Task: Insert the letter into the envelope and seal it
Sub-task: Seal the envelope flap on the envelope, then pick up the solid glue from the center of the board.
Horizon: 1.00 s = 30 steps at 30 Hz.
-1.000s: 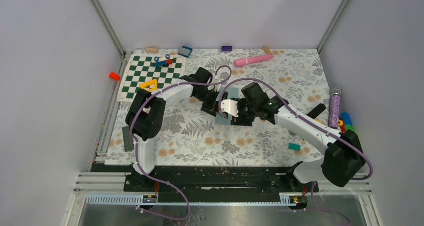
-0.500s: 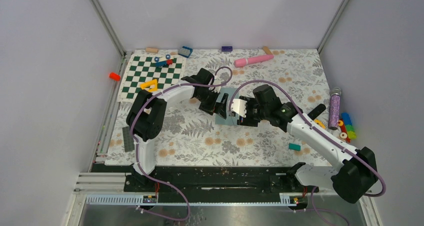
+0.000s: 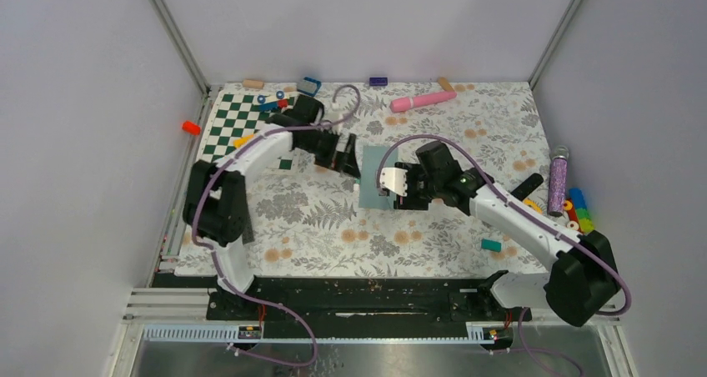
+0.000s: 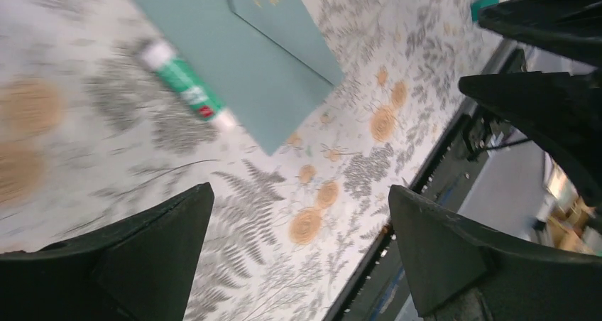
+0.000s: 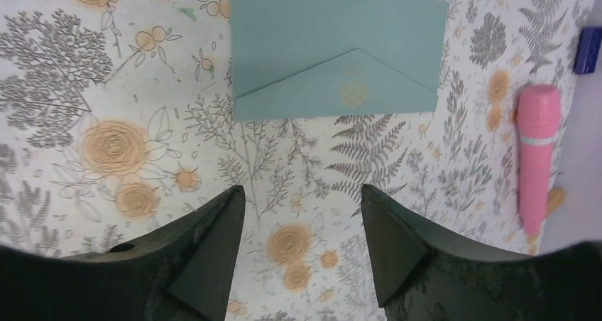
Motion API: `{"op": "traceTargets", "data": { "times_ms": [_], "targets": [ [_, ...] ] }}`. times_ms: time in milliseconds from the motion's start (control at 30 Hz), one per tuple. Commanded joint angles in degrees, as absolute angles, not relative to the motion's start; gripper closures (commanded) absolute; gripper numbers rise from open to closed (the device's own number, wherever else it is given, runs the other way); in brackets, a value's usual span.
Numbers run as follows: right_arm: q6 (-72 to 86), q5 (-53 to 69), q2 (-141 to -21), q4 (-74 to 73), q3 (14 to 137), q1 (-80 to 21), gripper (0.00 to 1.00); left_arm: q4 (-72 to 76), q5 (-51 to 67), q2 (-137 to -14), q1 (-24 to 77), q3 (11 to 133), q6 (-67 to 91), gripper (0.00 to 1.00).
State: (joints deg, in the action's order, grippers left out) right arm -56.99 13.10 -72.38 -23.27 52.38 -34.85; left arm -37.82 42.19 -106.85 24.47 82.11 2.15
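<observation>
Swung L gripper (image 3: 346, 156) back toward upper left, wide open & empty; left R gripper (image 5: 302, 193) nearer, fingers apart, nothing held, envelope (image 5: 334, 47) mid-frame just ahead, long axis crosswise to approach.

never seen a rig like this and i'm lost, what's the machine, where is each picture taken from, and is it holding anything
This is a robot: a left arm and a right arm bolted at the near edge of a cloth-covered table, each ending in a two-finger gripper. The wide picture looks down from above and behind; the other two come from wrist cameras, so the dark wedges are each arm's own fingers. On the cloth lies a teal envelope, flap folded down, a green-and-white tube alongside one edge. Further off lie a pink cylinder and a chequered board. The left gripper and right gripper both stand open, holding nothing. The cream letter shows in no picture.
</observation>
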Motion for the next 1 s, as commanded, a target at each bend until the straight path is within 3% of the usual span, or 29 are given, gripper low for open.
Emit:
{"op": "traceTargets", "data": {
  "times_ms": [0,333,600,800,967],
  "targets": [
    [-67.4,12.8,-76.41,-18.95,56.07,-34.62,0.32,-40.12,41.43,-98.66,17.58,82.08,-4.75,0.01],
    [-103.42,3.09,-97.39,-19.17,74.19,-34.66,0.38,-46.82,40.31,-97.83,4.77,76.81,-14.44,0.01],
    [-114.53,0.67,-106.92,-22.97,85.49,-36.0,0.4,-47.35,42.08,-96.02,2.04,74.45,-16.17,0.01],
    [-94.17,7.19,-107.52,-36.67,96.56,-35.7,0.4,-44.72,36.37,-101.88,5.92,79.78,-7.18,0.01],
    [-79.23,14.15,-97.77,-36.6,88.72,-29.98,0.41,-45.39,12.64,-107.33,18.08,89.06,-0.43,0.01]
  ]
}}
